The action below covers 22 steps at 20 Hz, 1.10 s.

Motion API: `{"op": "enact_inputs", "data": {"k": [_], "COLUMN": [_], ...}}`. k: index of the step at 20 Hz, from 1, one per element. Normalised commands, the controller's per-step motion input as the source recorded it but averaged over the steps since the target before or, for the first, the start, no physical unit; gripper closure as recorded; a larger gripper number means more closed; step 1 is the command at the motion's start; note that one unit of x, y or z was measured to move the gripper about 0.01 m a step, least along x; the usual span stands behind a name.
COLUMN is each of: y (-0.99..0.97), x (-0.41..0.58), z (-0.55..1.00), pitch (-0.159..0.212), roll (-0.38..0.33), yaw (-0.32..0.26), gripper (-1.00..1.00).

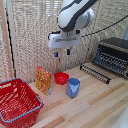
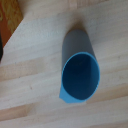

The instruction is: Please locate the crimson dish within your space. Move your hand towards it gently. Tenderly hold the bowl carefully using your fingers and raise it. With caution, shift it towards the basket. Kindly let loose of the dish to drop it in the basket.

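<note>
On the wooden counter (image 1: 95, 102), the crimson dish (image 1: 61, 78) is seen upright between the orange box (image 1: 43, 80) and the blue cup (image 1: 73, 87), near both, with the basket (image 1: 18, 102) standing well apart toward the exterior view's left, at the counter's front edge. The hand (image 1: 62, 52) is held high above the blue cup, touching nothing, its jaws parted with only air between the two short dark fingers (image 1: 68, 51). In the wrist view the blue cup (image 2: 80, 70) is shown with an edge of the orange box at the top left, seen from above on the pale wood.
</note>
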Motion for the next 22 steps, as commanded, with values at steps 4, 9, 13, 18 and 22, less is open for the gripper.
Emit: {"op": "enact_inputs", "data": {"k": [4, 9, 13, 18, 22], "y": [-0.56, -0.55, -0.48, -0.27, -0.09], "x": [0.366, 0.405, 0.405, 0.357, 0.255], "z": [-0.13, -0.20, -0.27, -0.25, -0.28], "pitch": [0.027, 0.025, 0.000, 0.024, 0.058], "roll": [0.067, 0.074, 0.063, 0.027, 0.007], "yaw": [0.006, 0.000, 0.000, 0.000, -0.035], "gripper": [-1.00, -1.00, -1.00, -1.00, -1.00]}}
